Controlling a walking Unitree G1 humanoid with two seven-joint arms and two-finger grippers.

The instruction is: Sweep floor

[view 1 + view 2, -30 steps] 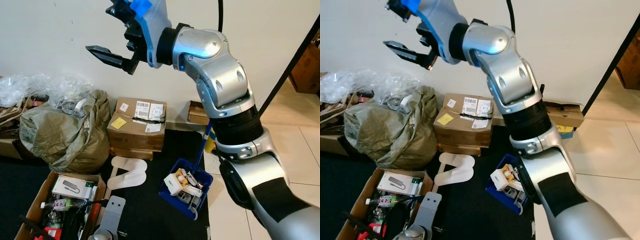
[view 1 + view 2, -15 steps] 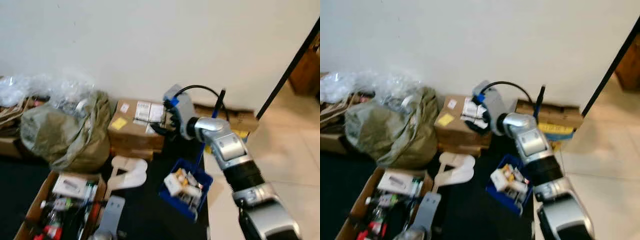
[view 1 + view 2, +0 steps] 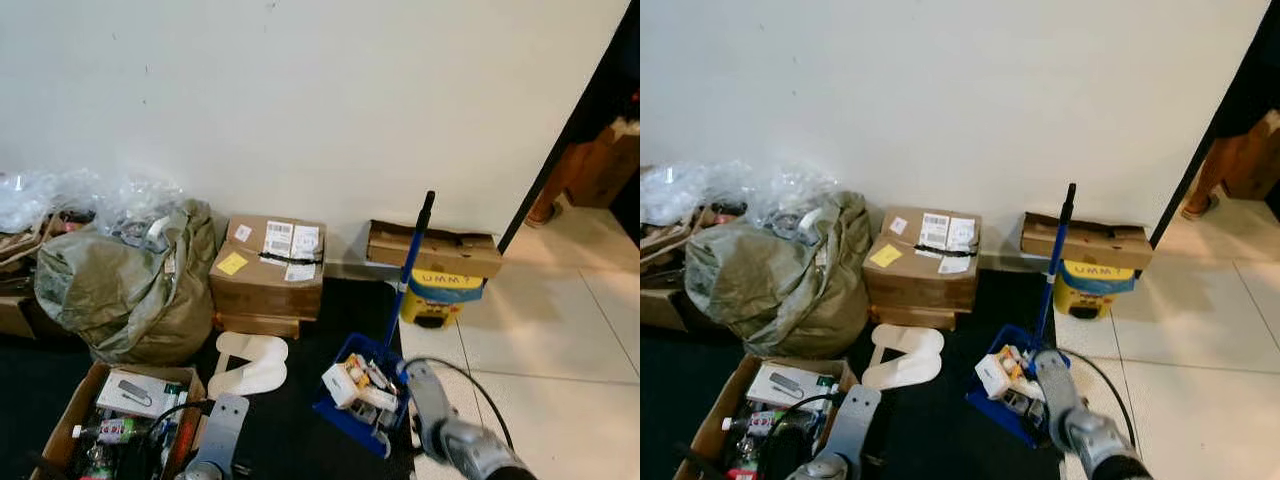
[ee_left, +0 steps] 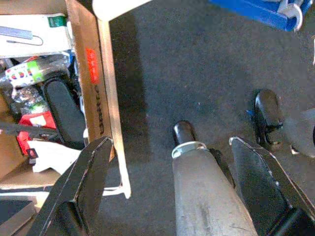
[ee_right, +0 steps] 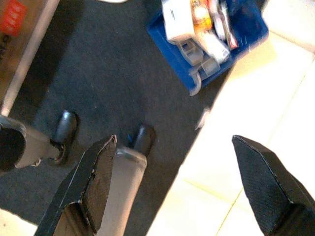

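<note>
Boxy blue plastic dustpan (image 3: 362, 394), perhaps packet-filled, dark nubby carpet (image 4: 197, 69)

Far side: plain white wall (image 3: 300, 90), evenly lit. Floor in two zones: dark carpet (image 3: 290, 430) on the left and centre, pale glossy tiles (image 3: 540, 350) with thin grout lines on the right, reflecting light. Dark door frame edge (image 3: 560, 140) runs diagonally at far right. Cardboard boxes (image 3: 268, 265) and a bulging olive sack (image 3: 120, 285) stand along the wall base.
</note>
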